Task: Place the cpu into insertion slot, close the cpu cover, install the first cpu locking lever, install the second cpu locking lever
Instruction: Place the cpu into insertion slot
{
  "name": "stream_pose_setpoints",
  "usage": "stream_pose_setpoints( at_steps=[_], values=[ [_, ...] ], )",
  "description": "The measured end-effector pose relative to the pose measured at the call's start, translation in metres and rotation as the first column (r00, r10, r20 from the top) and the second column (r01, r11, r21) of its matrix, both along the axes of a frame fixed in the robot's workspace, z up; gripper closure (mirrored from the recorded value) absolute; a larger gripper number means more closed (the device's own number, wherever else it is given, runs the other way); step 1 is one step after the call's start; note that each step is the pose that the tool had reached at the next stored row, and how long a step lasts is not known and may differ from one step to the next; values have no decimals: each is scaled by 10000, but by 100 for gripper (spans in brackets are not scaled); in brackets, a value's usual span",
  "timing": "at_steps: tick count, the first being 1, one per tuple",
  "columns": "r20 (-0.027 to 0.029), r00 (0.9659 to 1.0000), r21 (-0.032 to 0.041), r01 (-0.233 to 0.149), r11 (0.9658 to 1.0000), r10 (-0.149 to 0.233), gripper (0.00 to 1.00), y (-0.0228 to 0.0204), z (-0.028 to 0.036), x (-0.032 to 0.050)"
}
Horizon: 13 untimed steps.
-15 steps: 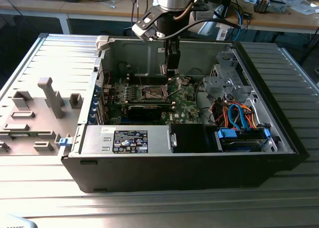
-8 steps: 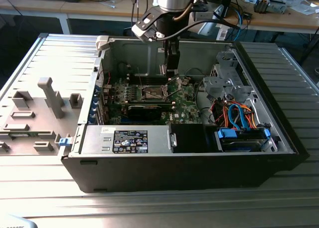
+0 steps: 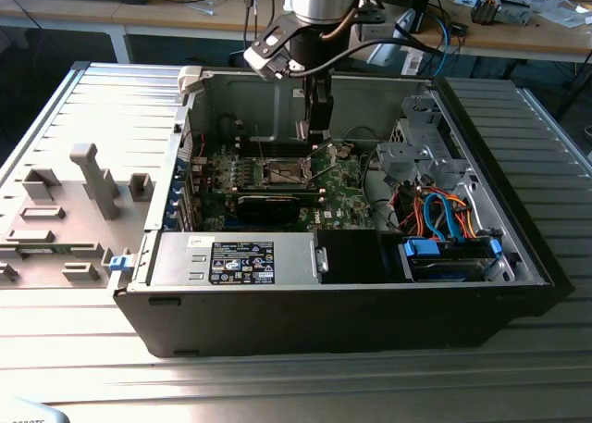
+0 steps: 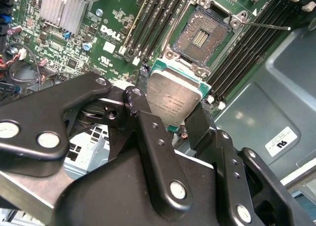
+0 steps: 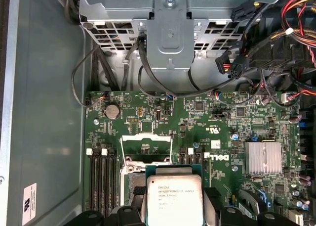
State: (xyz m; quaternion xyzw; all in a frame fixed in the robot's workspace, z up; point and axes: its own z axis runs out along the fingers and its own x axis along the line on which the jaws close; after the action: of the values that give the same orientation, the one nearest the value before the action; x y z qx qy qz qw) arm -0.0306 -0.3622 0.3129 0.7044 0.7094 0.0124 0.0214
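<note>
Clamped tight with the fingers [image 4: 199,123] on the cpu [image 4: 175,95], holding it close by the open insertion slot [image 4: 205,35], not in it; green board [image 5: 222,112] around, black computer case [image 3: 324,321] outside

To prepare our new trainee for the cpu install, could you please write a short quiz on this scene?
1. True or false: the cpu sits in the slot.
2. What do the fingers grip? A) the cpu B) a cable C) nothing
3. Fill in: the orange and blue cables lie on the exterior view's ____.
Key: 1 false, it is held clear of the empty slot; 2 A; 3 right.
</note>
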Motion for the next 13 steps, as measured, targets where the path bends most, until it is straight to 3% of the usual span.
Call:
stream_pose_setpoints(
  at_steps=[13],
  values=[
    [1,10000,1,0,10000,0,45,0,-55,-8]
  ],
)
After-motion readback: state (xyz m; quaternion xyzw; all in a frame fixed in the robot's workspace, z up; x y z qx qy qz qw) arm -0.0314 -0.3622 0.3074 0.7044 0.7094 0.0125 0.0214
